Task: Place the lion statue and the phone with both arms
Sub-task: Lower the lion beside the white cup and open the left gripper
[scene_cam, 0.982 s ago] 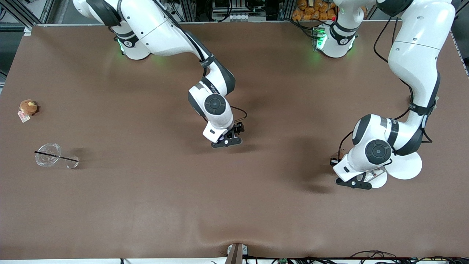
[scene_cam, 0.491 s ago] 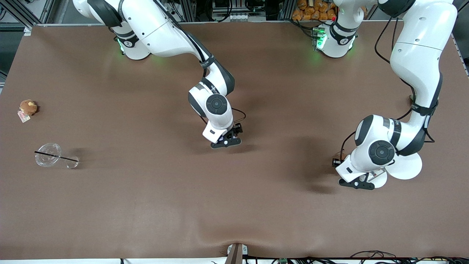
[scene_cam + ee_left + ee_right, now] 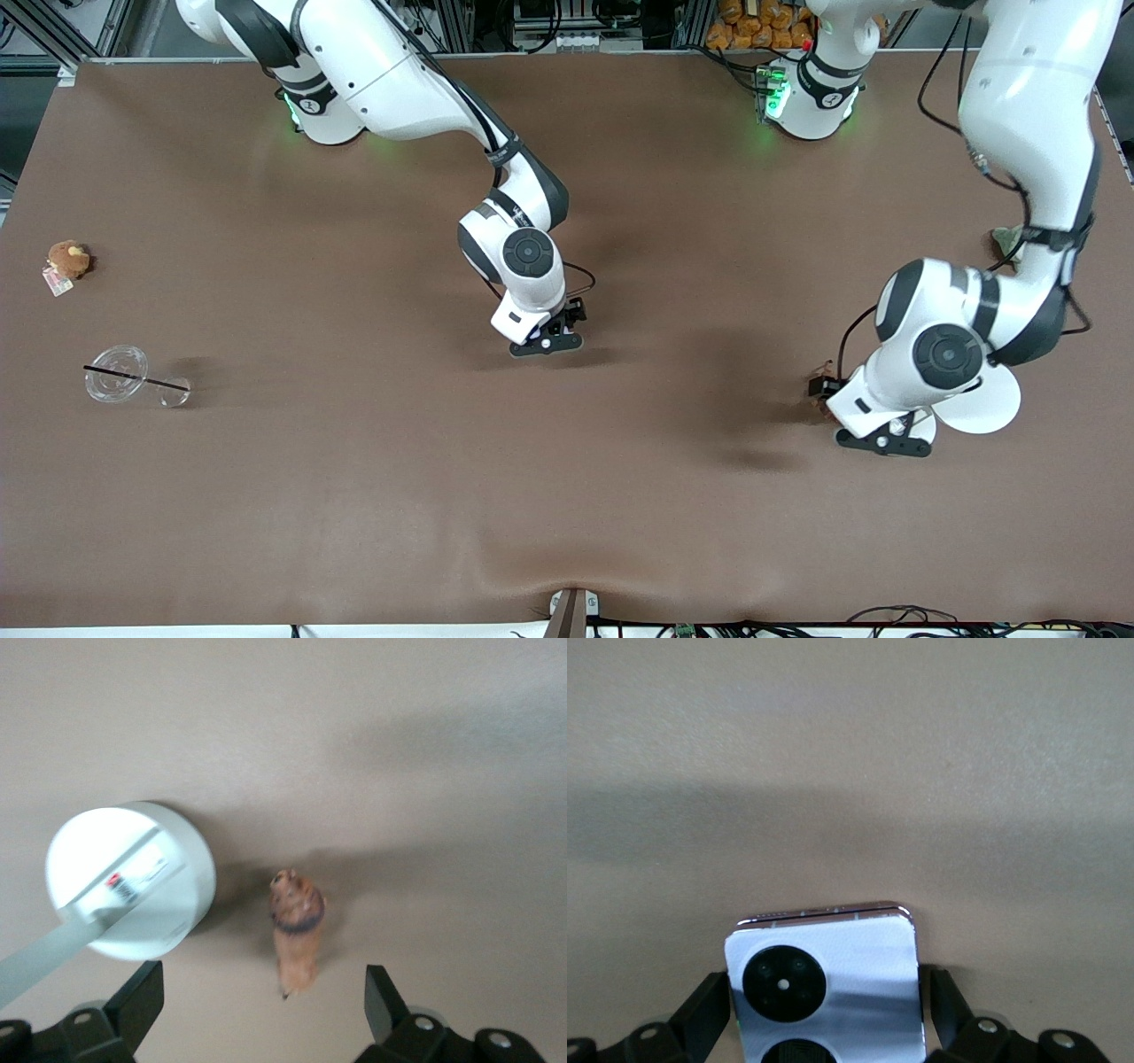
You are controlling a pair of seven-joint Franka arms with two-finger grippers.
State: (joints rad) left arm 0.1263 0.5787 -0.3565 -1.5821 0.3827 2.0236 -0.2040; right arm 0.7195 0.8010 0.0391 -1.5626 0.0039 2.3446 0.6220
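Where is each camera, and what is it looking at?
Front view: high across the table, facing both arms; right gripper, left gripper.
Left wrist view: looks down between open jaws at the lion statue, beside the white round container.
Right wrist view: looks down at the phone, between its open jaws.
Front and left wrist views share the container.

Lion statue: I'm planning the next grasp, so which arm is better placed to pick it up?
Left. The left gripper hangs open over the lion statue, while the right gripper is open around the phone.
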